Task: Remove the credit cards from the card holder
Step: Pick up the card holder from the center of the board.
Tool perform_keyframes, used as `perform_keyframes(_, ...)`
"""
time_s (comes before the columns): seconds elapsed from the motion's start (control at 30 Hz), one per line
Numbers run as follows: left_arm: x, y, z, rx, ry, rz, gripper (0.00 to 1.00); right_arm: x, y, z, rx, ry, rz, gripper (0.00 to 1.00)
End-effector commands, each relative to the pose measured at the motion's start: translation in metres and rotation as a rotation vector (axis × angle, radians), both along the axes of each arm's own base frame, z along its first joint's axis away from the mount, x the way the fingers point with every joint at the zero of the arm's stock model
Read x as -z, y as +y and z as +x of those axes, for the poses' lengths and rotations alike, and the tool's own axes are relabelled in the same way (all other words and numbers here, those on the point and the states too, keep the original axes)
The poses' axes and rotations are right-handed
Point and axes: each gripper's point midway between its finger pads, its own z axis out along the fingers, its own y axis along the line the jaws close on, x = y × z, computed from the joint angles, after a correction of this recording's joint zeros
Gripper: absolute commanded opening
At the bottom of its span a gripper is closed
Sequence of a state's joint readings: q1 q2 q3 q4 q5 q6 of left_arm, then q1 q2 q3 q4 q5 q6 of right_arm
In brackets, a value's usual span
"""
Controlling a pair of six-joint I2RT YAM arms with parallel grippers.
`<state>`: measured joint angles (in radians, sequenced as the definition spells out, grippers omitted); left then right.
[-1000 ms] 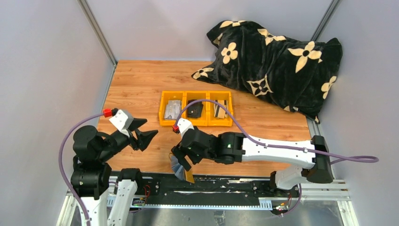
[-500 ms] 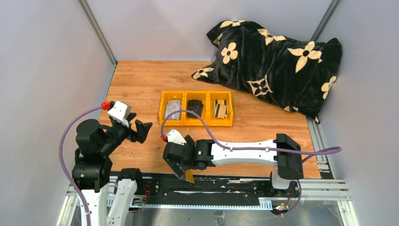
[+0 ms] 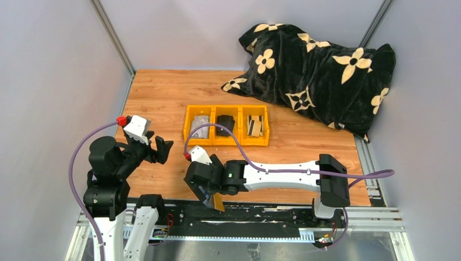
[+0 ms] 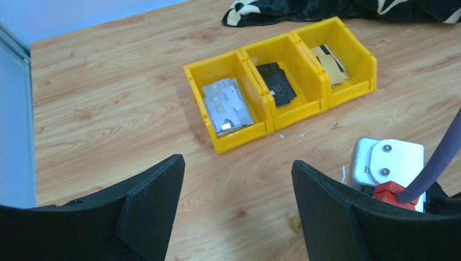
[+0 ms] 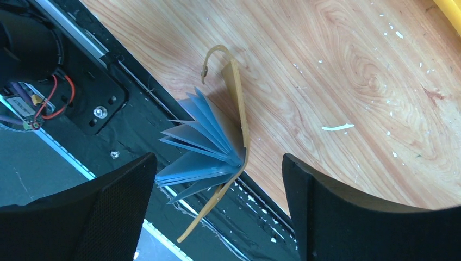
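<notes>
Card holder (image 5: 216, 142) lies splayed open at the surface's (image 5: 326, 65) near edge, partly over the black rail (image 5: 130, 117). Right gripper (image 5: 217, 166) hangs wide open around it, apart; left gripper (image 4: 236, 176) is open, empty.

The whole worktop (image 3: 163, 92) is being viewed from high above its near edge, looking down and away. The left wrist view is being aimed forward and down at the yellow tray (image 4: 247, 136), some way off. The right wrist view is being pointed steeply down, close over the card holder (image 5: 206, 144) at the near edge. Both spots are also being covered from overhead.
</notes>
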<state>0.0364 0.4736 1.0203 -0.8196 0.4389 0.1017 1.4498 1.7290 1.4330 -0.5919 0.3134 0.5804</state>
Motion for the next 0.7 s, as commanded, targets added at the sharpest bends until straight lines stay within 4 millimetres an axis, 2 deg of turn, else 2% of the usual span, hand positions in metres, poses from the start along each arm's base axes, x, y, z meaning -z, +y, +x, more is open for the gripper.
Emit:
perform_keyframes(0.0, -0.003, 0.004, -0.001, -0.018, 0.0, 0.019, 0.82, 0.005, 0.004, 0.001, 0.019, 0.026, -0.001, 0.88)
perform_keyframes(0.33, -0.006, 0.001, -0.001, -0.001, 0.001, 0.014, 0.81, 0.032, -0.012, 0.001, 0.028, 0.045, -0.072, 0.85)
perform_keyframes(0.5, -0.008, 0.001, -0.003, 0.003, -0.005, 0.014, 0.81, 0.045, -0.021, 0.005, 0.044, 0.052, -0.1, 0.78)
perform_keyframes(0.67, -0.009, -0.002, -0.006, 0.016, -0.004, 0.01, 0.8, 0.047, -0.027, 0.005, 0.043, 0.058, -0.099, 0.66)
